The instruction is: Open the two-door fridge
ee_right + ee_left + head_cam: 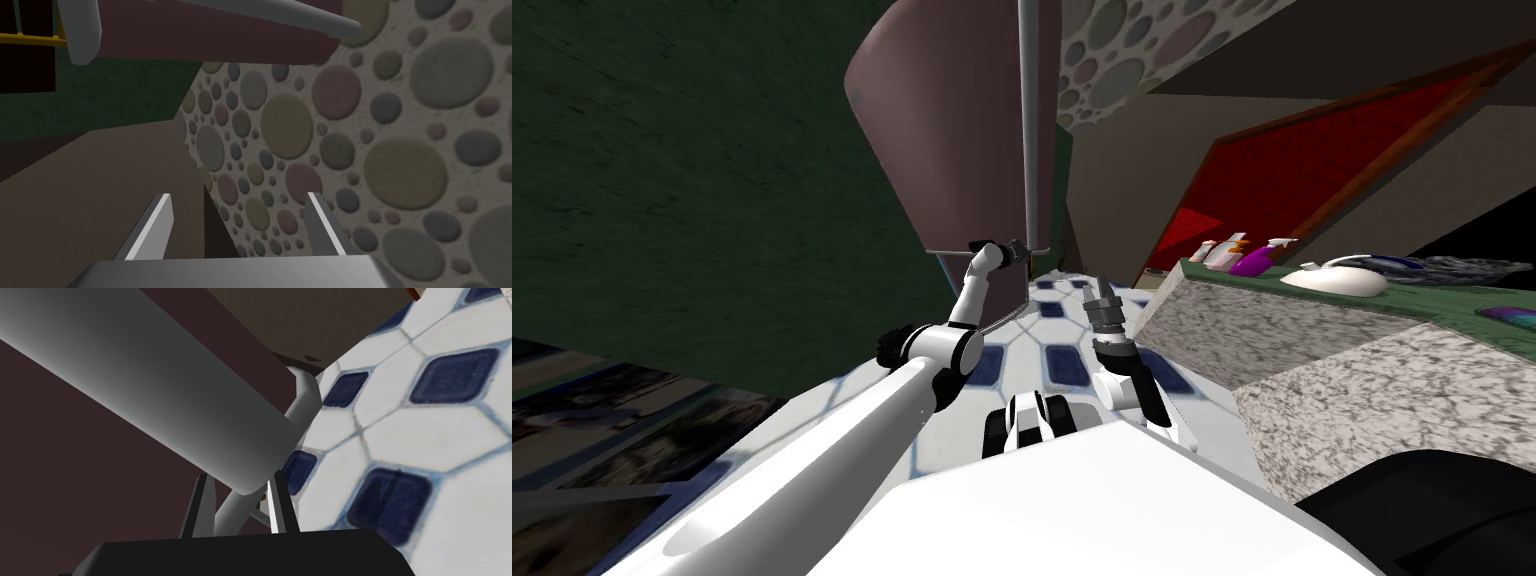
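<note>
The fridge door [952,130] is a dull maroon panel with a long grey bar handle [1029,120] running down it. My left gripper [1017,252] is at the handle's lower end, near the door's bottom edge. In the left wrist view the thick grey handle [150,388] crosses close in front, and my left gripper [239,480] is shut on the thinner grey end piece [235,510] that joins the handle to the door. My right gripper [1104,290] hangs open over the floor to the right, holding nothing. In the right wrist view the right gripper [240,195] points up past the maroon door [200,35].
A speckled stone counter [1312,350] stands close on the right, with bottles [1237,255] and a white dish [1337,280] on it. White floor tiles with dark blue insets [1067,360] lie ahead. A dark green wall [692,180] is on the left, and a pebble-patterned ceiling [380,130] is above the fridge.
</note>
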Controlling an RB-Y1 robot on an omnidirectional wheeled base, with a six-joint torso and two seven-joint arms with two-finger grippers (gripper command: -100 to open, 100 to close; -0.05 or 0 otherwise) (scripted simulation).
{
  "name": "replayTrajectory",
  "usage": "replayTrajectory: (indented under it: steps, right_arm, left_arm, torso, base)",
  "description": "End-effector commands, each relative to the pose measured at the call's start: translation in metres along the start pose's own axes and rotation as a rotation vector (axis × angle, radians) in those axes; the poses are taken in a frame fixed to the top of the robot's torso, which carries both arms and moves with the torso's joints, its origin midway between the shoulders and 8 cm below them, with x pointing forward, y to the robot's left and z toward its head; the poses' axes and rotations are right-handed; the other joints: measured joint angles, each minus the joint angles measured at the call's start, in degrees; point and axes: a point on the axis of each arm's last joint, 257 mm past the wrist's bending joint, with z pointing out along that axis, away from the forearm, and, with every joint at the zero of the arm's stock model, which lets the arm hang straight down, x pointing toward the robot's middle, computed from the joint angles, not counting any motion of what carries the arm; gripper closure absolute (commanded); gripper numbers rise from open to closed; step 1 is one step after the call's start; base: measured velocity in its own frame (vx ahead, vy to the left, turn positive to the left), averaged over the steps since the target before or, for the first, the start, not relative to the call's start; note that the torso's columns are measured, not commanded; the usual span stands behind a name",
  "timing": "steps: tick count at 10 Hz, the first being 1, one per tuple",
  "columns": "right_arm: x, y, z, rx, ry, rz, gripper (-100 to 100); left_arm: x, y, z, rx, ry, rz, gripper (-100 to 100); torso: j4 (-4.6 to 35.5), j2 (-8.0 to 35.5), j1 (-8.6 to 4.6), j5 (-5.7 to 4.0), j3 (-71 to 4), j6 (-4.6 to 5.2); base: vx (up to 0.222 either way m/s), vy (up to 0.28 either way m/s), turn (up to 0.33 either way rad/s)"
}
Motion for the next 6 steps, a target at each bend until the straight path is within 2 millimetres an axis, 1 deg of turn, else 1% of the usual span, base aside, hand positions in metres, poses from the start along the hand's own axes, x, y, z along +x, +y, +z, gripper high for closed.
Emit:
replayTrajectory:
  steps: [1,2,3,4,5,6]
  right_arm:
    - [0.000,0.000,0.000,0.000,0.000,0.000,0]
    - [0.000,0.000,0.000,0.000,0.000,0.000,0]
    - [0.000,0.000,0.000,0.000,0.000,0.000,0]
    - [0.000,0.000,0.000,0.000,0.000,0.000,0]
    - [0.000,0.000,0.000,0.000,0.000,0.001,0]
    - [0.000,0.000,0.000,0.000,0.000,0.001,0]
  left_arm:
    - [0.022,0.010,0.000,-0.023,0.046,0.008,100]
    - [0.038,0.018,0.001,-0.040,0.079,0.014,100]
    - [0.039,0.009,-0.003,-0.052,0.060,0.007,-100]
    - [0.043,0.006,-0.004,-0.055,0.064,0.007,-100]
    - [0.052,0.000,-0.007,-0.062,0.070,0.008,-100]
    - [0.061,-0.007,-0.010,-0.069,0.076,0.009,-100]
  torso:
    - [0.1,0.0,0.00,0.01,0.0,0.05]
    - [0.1,0.0,-0.03,0.03,0.0,-0.05]
    - [0.1,0.2,-0.08,-0.02,0.1,0.09]
    - [-0.1,-0.1,-0.58,-0.18,0.0,0.11]
    - [-0.4,-0.6,-0.99,-0.36,-0.4,0.16]
    - [-0.6,-0.9,-0.81,-0.33,-0.6,0.14]
  base:
    - [-0.109,0.237,-0.052]
    - [-0.167,0.224,-0.023]
    - [-0.065,0.070,0.109]
    - [0.037,-0.083,0.096]
    - [0.039,-0.118,0.070]
    - [0.029,-0.109,0.082]
